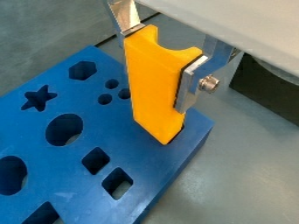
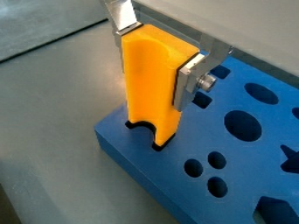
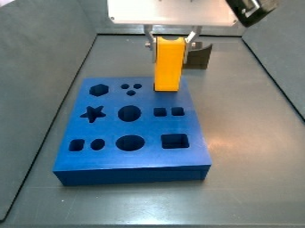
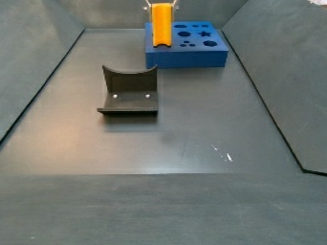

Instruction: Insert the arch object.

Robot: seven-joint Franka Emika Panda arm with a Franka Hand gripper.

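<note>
Fixture (image 4: 128, 94) stands on the floor, left of and well apart from the rest in a side view. To its right the gripper (image 4: 163, 6) hangs over the blue board (image 4: 192, 55), closed on the arch object (image 4: 161, 27), an upright orange piece. In a wrist view the silver fingers (image 1: 193, 83) press its two flat sides. A half-round notch shows at its lower end (image 2: 149, 122), which meets the board's top near an edge; whether it has entered a hole cannot be told.

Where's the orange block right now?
The orange block is held upright by the shut gripper, its lower end at the blue board's edge nearest the fixture, in a side view.
</note>
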